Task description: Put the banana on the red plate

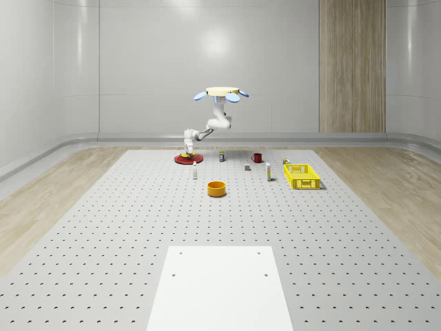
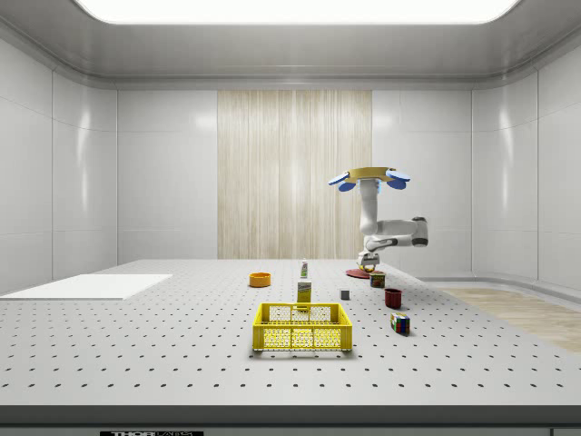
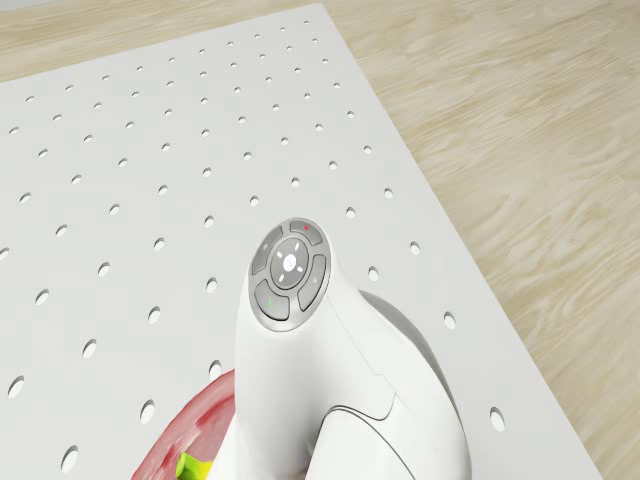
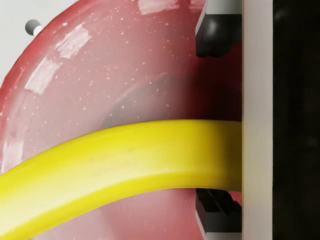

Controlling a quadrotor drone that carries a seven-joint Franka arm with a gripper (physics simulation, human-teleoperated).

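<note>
The gripper (image 4: 212,120) is seen open around the banana (image 4: 125,160), whose yellow curve is seen between the two black pads (image 4: 212,35) in the wrist view and lies on the glossy red plate (image 4: 100,75). In the whole-scene view, the gripper (image 1: 187,153) is lowered onto the plate (image 1: 186,161) left of centre, and the drone (image 1: 220,93) is seen hovering above and to the right of it, the white arm (image 1: 213,124) bent down between them. The plate is set near the far edge of the perforated white table (image 1: 103,227), beyond which wood flooring is seen. To the right of the plate a mug (image 1: 257,157), a yellow crate (image 1: 302,176) and an orange bowl (image 1: 217,188) are spread well apart, with open surface around them. A smooth white sheet (image 1: 220,289) is laid at the bottom centre. The room is walled in pale panels, with one wooden panel (image 1: 351,65) at upper right.
</note>
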